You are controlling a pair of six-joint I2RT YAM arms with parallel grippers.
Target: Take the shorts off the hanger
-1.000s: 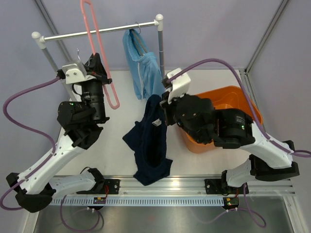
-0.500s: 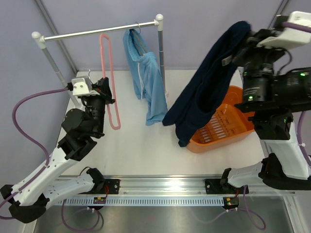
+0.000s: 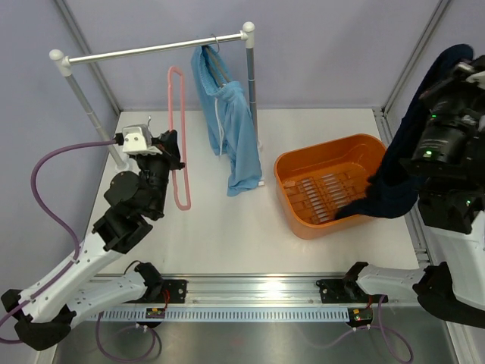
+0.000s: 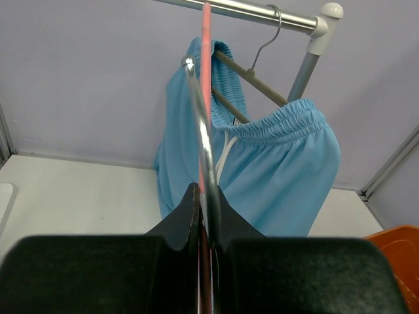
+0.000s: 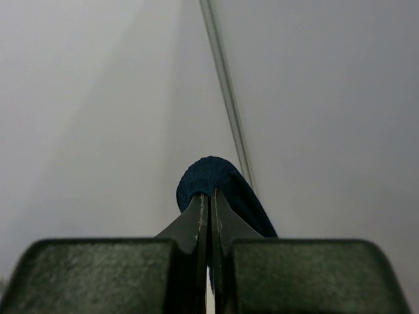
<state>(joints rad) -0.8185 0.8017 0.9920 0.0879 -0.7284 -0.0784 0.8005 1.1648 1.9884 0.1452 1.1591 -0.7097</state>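
The dark navy shorts (image 3: 394,182) were off their hanger. They hung in the air on the right side. The right gripper (image 5: 209,199) was pinched tight on a fold at their top. Their bottom end hung above the orange basket (image 3: 284,163), close to its right wall.

The light blue shorts (image 3: 231,129) were on the grey hanger (image 4: 252,75), up on the rail (image 3: 151,50), so that pair was not done yet.

The left gripper (image 4: 204,196) was squeezed shut on the bare pink hanger (image 4: 206,39). It held it upright just left of the blue pair. The pink hanger was off the rail.

I thought some things could go wrong. The navy pair hung near the basket's edge, so if it were let go there, some cloth might flop over the side onto the table (image 3: 227,235). The blue pair had a white string, and it could catch on the grey hanger in a pull. A hard pull might tip the rail too.
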